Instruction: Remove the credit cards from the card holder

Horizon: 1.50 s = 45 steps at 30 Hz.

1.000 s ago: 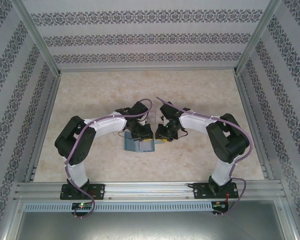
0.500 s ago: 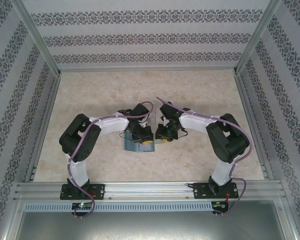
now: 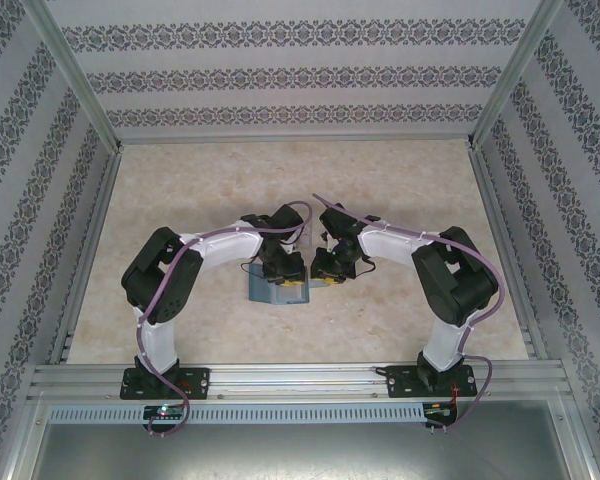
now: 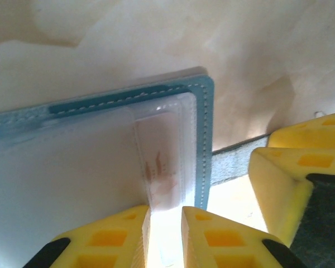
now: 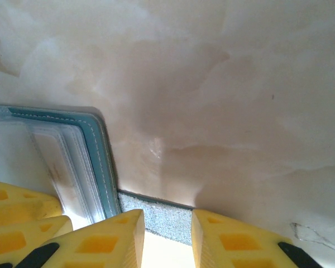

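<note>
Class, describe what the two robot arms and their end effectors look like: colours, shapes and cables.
Both the left arm and right arm have white links, bulky black joints and black bases. A purple cable runs along each. The left end effector and right end effector have blocky yellow fingers with shallow rectangular recesses and black patches near their roots.

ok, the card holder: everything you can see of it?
The card holder lies open and flat, mid-table. Teal leather-like cover, white stitching, frosted sleeves over a pale card with reddish marks. Its grey strap tab runs between the right gripper's fingers; the left gripper straddles the sleeve edge.
</note>
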Each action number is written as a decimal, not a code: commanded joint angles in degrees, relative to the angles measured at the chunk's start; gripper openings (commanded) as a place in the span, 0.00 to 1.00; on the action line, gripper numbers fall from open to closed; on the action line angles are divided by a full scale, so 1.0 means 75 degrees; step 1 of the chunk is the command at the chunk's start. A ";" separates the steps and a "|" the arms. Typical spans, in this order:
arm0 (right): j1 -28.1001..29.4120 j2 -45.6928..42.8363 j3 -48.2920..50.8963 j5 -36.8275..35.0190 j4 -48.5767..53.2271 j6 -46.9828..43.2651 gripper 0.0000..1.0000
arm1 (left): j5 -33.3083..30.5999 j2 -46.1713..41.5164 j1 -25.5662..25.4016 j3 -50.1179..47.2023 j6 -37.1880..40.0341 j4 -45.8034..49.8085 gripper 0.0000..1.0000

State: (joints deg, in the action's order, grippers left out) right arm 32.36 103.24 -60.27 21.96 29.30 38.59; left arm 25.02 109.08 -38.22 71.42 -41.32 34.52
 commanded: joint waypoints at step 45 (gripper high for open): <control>-0.0121 0.0150 -0.0038 -0.0174 0.0254 -0.0176 0.29 | -0.3231 -0.0104 -0.0447 0.1334 0.0653 0.3565 0.26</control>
State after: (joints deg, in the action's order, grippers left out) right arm 31.99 103.24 -60.27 22.37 29.32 38.59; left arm 2.61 110.63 -40.93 81.14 -37.45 58.04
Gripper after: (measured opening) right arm 0.294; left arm 0.284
